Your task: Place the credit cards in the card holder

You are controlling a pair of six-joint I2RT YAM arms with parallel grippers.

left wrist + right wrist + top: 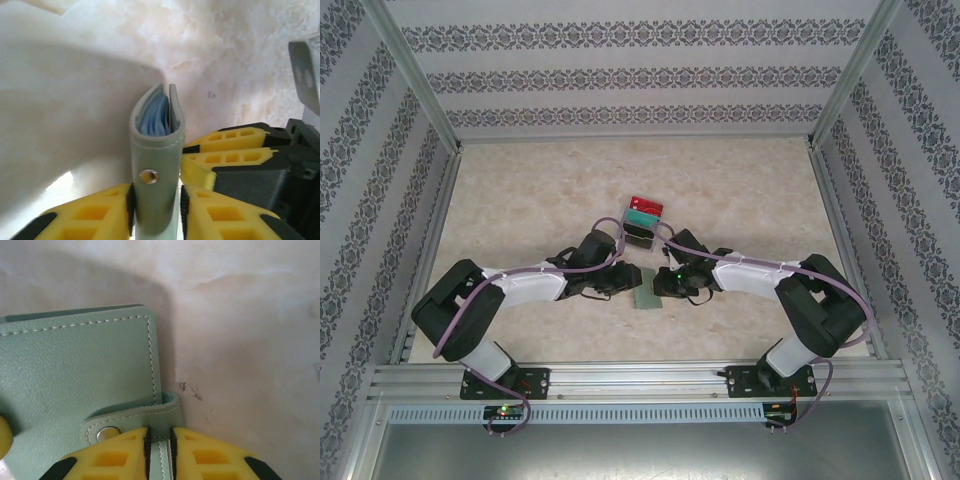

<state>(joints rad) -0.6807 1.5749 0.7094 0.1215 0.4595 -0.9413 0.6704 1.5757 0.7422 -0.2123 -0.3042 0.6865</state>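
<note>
Left gripper point(626, 284) and right gripper point(662, 284), top external view: the two arms meet nose to nose at the middle of the pale marbled tabletop point(520, 220). The flat, pale grey-green, stitched rectangular card holder point(648, 299) sits between them, its near part showing just below the fingertips. Just beyond the arms stands a small clear plastic box point(640, 236), apart from the holder, with thin plastic credit cards point(645, 210), one red and one teal, showing at its far end. Left wrist view: the left gripper's yellow fingers point(100, 215) are closed on the card holder, one pressed against each face. The holder is seen edge-on, its far edge slightly parted over bluish inner pockets point(155, 117), and a round metal snap stud point(148, 176) faces the camera. The right gripper's yellow fingers lie just beside the holder at the right. Right wrist view: the right gripper's fingers point(200, 457) are pinched together on a thin stitched edge of the holder, directly below its closing strap point(135, 417). The stud lies just left of them, the holder's grained face spreads to the upper left, and bare tabletop lies to the right.
</note>
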